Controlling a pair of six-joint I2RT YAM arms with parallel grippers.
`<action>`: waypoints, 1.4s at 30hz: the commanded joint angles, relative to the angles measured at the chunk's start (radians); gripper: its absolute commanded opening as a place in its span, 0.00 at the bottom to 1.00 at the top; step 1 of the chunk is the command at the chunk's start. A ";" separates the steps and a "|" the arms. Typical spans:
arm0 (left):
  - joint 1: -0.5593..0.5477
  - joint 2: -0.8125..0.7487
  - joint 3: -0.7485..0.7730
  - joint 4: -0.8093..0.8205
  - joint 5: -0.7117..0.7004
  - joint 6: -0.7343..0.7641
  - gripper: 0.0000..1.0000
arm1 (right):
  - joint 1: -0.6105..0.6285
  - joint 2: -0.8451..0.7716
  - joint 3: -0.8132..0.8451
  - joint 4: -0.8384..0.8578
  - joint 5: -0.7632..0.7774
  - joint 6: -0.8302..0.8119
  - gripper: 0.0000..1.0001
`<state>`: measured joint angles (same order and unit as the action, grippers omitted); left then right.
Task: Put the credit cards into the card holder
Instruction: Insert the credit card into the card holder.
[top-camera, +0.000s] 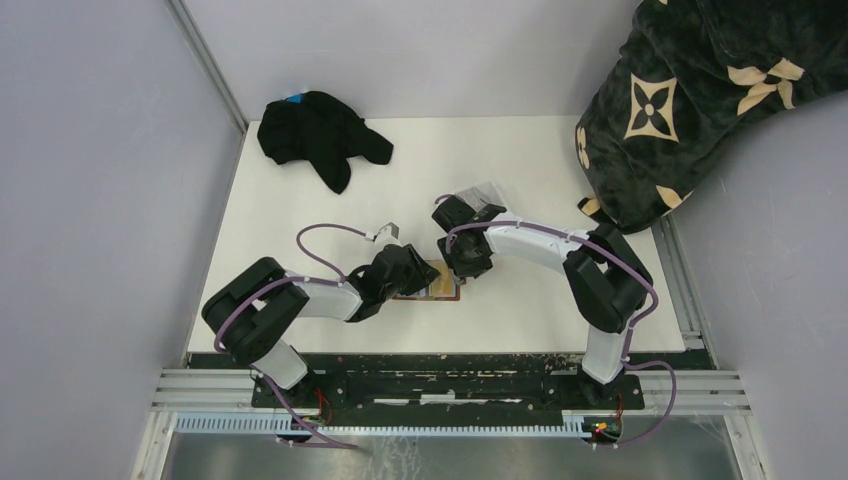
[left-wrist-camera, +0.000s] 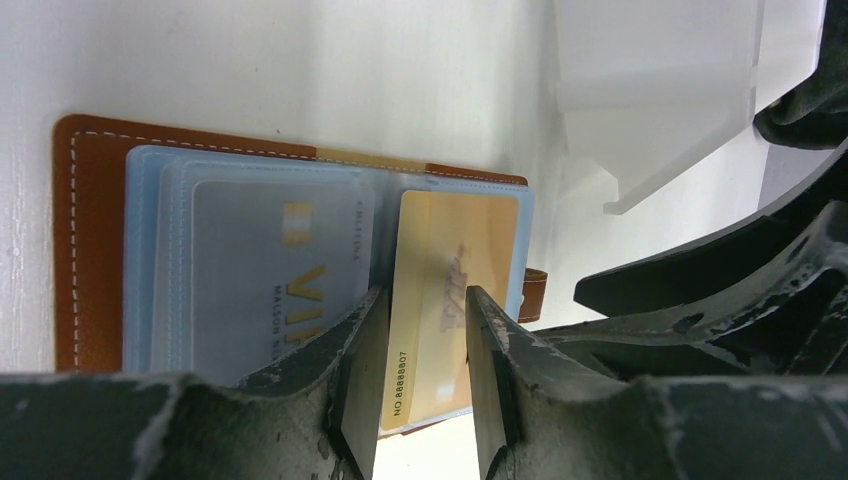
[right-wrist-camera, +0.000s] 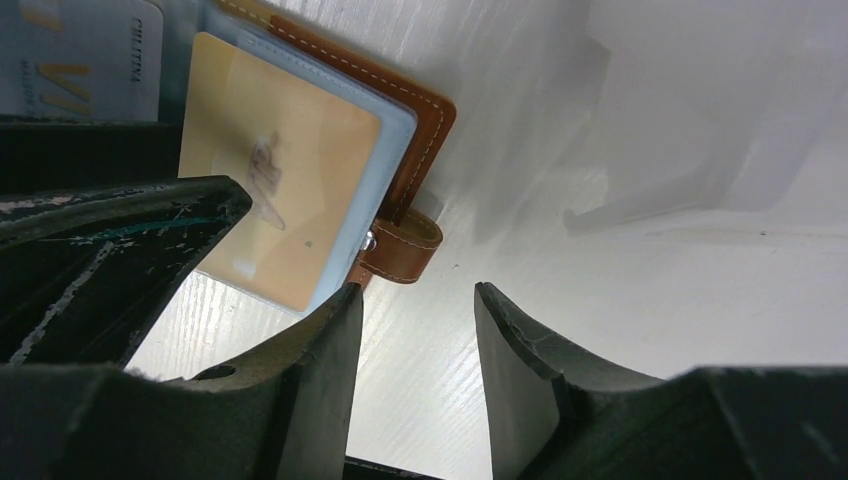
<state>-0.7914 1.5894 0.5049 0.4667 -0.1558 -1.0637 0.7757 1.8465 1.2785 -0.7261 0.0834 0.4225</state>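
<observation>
1. Currently, the left gripper (left-wrist-camera: 425, 310) is seen with its jaws set slightly apart, a narrow gap between them. The near end of the yellow-orange card (left-wrist-camera: 455, 240) is framed in that gap. Whether the fingers press on the card cannot be told.
2. The right gripper (right-wrist-camera: 418, 295) is held parted with nothing between its fingers. Only bare table (right-wrist-camera: 650, 330) is seen in the gap. Its left finger is placed just beside the snap tab (right-wrist-camera: 405, 250).
3. The card holder (left-wrist-camera: 90, 250) is found lying open and flat on the table between the two grippers. In the top view its long axis runs left to right, roughly along the near edge.
4. The yellow-orange card is laid on the holder's right half, its long axis in line with the left fingers. A number is printed along one long edge.
5. A greyish card (left-wrist-camera: 270, 270) with gold lettering is lodged in a sleeve on the left half.
6. The holder is made of smooth brown leather with pale stitching and rounded corners. Its sleeves are of clear, bluish plastic.
7. A clear tray (left-wrist-camera: 660, 110) of rigid plastic is noted near the holder, apart from it.
</observation>
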 joint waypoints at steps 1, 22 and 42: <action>0.006 -0.007 -0.009 -0.106 -0.025 0.060 0.43 | 0.013 -0.004 -0.019 0.043 -0.008 0.015 0.52; 0.007 -0.006 -0.048 -0.136 -0.030 0.045 0.44 | 0.025 0.007 -0.044 0.162 0.258 -0.013 0.51; 0.008 -0.032 -0.051 -0.190 -0.058 0.070 0.45 | 0.009 -0.010 0.013 0.182 0.352 -0.008 0.50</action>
<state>-0.7914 1.5627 0.4843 0.4519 -0.1638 -1.0641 0.7982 1.8820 1.2537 -0.5564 0.3630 0.4141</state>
